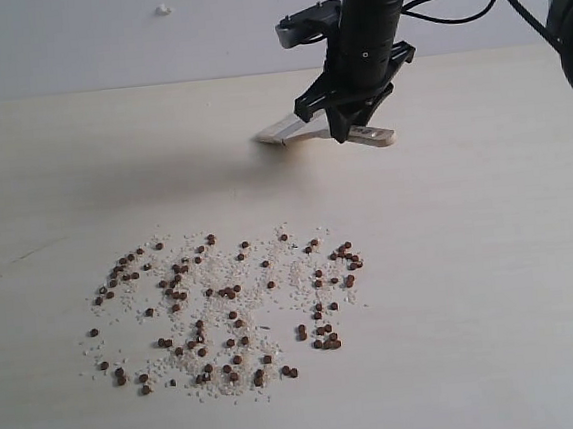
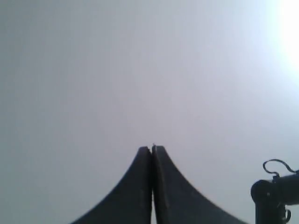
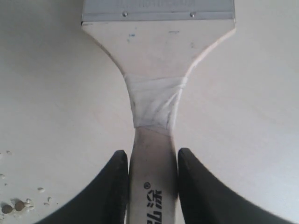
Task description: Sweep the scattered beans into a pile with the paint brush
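Progress: sweeping is judged not yet begun. The beans (image 1: pixel 229 293) lie scattered among white grains over a broad patch of the table (image 1: pixel 491 257); no pile is seen.

The paint brush (image 3: pixel 158 56) is gripped by its wooden handle between the jaws of the right hand (image 3: pixel 152 156). It is held at about 1 o'clock from the scatter and well apart from it, bristle end toward 9 o'clock. Whether it touches the table cannot be told.

The left hand (image 2: pixel 152 149) is clenched on nothing.

Room: bare table is seen all round the scatter. The far edge runs at 12 o'clock, beyond the brush. The near edge is not in view.
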`<act>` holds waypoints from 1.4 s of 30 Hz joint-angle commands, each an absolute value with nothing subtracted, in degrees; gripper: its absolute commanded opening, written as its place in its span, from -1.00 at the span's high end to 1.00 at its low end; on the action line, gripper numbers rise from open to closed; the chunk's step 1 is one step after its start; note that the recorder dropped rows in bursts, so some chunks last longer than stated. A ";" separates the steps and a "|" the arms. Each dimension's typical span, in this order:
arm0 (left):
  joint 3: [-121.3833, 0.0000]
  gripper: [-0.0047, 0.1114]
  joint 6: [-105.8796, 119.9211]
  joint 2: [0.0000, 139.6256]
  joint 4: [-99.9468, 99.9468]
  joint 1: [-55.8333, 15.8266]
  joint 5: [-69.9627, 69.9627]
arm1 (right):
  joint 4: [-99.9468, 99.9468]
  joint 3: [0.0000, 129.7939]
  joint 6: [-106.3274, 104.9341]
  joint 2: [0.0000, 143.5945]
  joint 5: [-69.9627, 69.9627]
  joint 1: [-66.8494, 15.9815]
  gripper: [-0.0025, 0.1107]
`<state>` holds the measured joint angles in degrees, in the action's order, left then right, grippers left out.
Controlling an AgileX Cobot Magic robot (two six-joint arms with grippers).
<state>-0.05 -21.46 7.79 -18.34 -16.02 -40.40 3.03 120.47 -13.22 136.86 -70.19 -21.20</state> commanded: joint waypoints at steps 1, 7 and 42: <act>-5.93 0.92 -9.72 20.79 -21.92 -15.95 -45.34 | 2.88 120.39 -13.78 136.10 -69.96 -20.98 0.96; -19.58 0.92 -7.10 45.09 -33.49 -15.95 -45.63 | 2.27 120.39 -13.78 135.27 -69.96 -20.88 0.96; -82.68 -0.87 3.86 141.24 -42.37 -31.39 -48.10 | 4.28 123.70 -13.40 134.10 -69.96 -20.88 0.96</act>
<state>-81.19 2.84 140.37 -43.68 -31.23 -48.04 4.14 123.22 -13.33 134.84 -70.19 -21.20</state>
